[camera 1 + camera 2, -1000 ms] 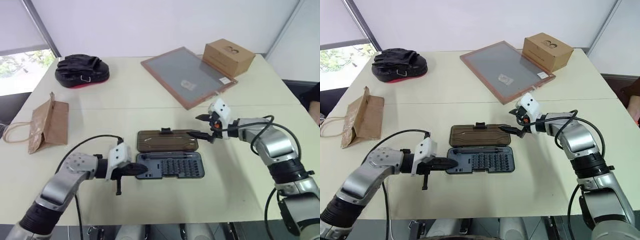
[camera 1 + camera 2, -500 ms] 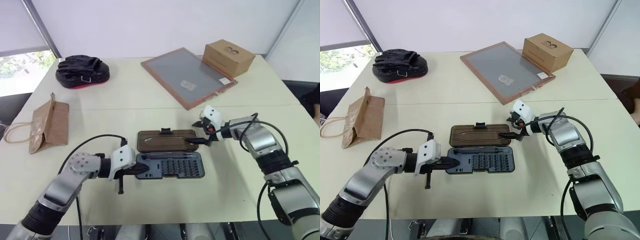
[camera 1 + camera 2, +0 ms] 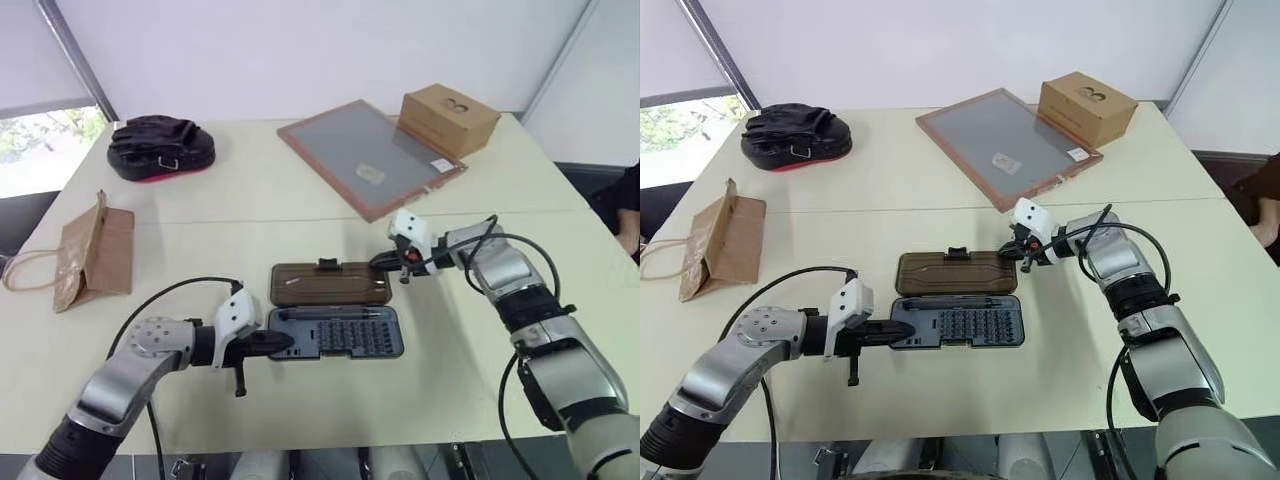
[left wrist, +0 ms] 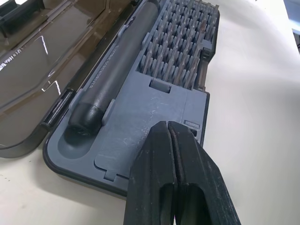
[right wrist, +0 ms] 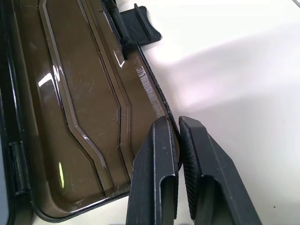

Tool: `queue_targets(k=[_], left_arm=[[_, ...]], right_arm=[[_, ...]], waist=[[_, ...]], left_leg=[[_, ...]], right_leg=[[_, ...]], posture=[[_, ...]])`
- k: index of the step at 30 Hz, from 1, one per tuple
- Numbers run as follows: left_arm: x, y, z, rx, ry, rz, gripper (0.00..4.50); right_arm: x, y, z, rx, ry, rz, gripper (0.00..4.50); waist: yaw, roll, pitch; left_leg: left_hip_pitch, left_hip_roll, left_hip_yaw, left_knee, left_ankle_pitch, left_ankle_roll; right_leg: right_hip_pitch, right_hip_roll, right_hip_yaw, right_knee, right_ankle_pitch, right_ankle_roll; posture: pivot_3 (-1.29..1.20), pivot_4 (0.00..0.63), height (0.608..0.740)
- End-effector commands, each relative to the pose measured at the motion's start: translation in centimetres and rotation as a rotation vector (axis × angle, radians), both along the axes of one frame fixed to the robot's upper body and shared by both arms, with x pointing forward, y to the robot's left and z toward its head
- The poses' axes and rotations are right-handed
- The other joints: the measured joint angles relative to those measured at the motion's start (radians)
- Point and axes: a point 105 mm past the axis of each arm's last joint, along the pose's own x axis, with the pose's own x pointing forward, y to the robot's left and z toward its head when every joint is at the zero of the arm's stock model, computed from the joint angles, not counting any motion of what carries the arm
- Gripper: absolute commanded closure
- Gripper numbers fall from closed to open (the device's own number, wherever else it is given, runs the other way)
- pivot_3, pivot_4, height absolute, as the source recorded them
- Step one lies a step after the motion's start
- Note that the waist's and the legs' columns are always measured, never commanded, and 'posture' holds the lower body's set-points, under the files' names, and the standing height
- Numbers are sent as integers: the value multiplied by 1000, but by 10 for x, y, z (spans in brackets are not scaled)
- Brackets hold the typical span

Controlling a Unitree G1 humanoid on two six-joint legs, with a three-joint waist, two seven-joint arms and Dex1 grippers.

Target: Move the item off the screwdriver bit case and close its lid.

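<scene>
Lying open at the lower centre of the head views, the screwdriver bit case [image 3: 338,334] is presenting its grey-blue tray toward the camera and its smoky-brown lid [image 3: 331,282] flat on the table [image 3: 440,390] behind it, long axis running left to right across the frame. The right gripper [image 3: 387,262] is pinching the lid's right-hand rim, its two black fingers [image 5: 157,164] drawn together on the thin edge, as the right wrist view is showing. That arm is reaching in from the right of the frame, gripper angled downward and toward the left. The left gripper [image 3: 275,340], fingers pressed shut on nothing, is resting its tip at the tray's left end, apparently bracing it. The kraft-paper bag [image 3: 93,252] is sitting well apart at the left edge, already off the case. Closing likely means swinging the lid toward the camera about the hinge line.
</scene>
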Motion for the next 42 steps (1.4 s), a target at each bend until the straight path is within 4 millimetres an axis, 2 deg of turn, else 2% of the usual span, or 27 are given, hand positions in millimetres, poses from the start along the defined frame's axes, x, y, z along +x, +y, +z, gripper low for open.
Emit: queue_targets(k=[1,4,7,8,14,19,23,26,31,33,35,36,38,42], left_arm=[[-4,6,-14,27,60,29,4500],[-6,6,-18,27,74,34,4500],[-7,5,-20,22,77,40,4500],[-6,5,-19,16,75,46,4500],[-3,3,-17,-12,70,51,4500],[0,1,-13,-23,54,50,4500],[3,-11,13,-193,40,49,4500],[-6,-18,34,-282,74,-7,4500],[-10,-18,71,-401,158,-49,4500],[12,-9,93,-472,118,24,4500],[31,0,105,-522,78,111,4500],[53,14,107,-529,20,224,4500],[84,38,101,-501,-58,394,4500],[105,52,72,-353,-135,475,4500]], right_arm=[[-7,3,-26,-53,37,28,4468],[-3,2,-21,-91,-47,50,4468],[2,2,-3,-108,-172,73,4468],[1,4,10,-68,-212,71,4468],[-20,12,51,32,-322,82,4468],[-36,16,66,49,-357,88,4468],[-44,15,57,-21,-380,125,4468],[-46,15,51,-49,-396,146,4468],[-44,13,49,-65,-421,153,4468],[-42,11,46,-85,-433,155,4468],[-41,10,46,-88,-435,156,4468],[-40,9,47,-86,-437,152,4468],[-39,9,50,-75,-443,140,4468],[-36,8,54,-75,-453,121,4468]], waist=[[0,0,-4],[0,0,-6],[0,1,-6],[0,1,-6],[6,2,-5],[4,2,-5],[5,2,-4],[5,1,-4],[7,1,-4],[8,1,-4],[9,1,-4],[9,1,-4],[10,1,-4],[6,1,-4]], left_leg=[[0,1,0,0,0,0],[1,3,0,0,0,0],[4,4,1,0,0,-1],[4,4,1,0,0,-1],[7,5,1,-4,0,-1],[7,5,2,-8,1,-3],[7,7,2,-11,2,-4],[-1,8,2,-10,3,-6],[-3,8,2,-11,4,-6],[-3,8,2,-11,4,-6],[-2,8,2,-11,4,-7],[-2,8,2,-11,4,-8],[-2,8,2,-11,7,-13],[-2,9,4,-12,8,-15]], right_leg=[[1,1,0,0,0,0],[1,3,1,0,1,-1],[3,4,1,-1,1,-2],[4,4,1,-1,1,-2],[7,4,2,-4,1,-2],[5,5,2,-4,1,-2],[3,5,2,-5,0,-4],[-7,6,2,-4,1,-5],[-9,6,2,-4,1,-6],[-8,6,2,-4,1,-6],[-8,7,2,-4,2,-6],[-8,7,2,-4,2,-6],[-8,8,2,-4,2,-6],[-9,9,3,-5,2,-7]], posture=[[0,150,740],[0,150,740],[0,150,740],[0,150,740],[0,150,740],[0,150,740],[0,150,740],[0,150,740],[0,150,740],[0,150,740],[0,150,740],[0,150,740],[0,150,740],[0,150,740]])
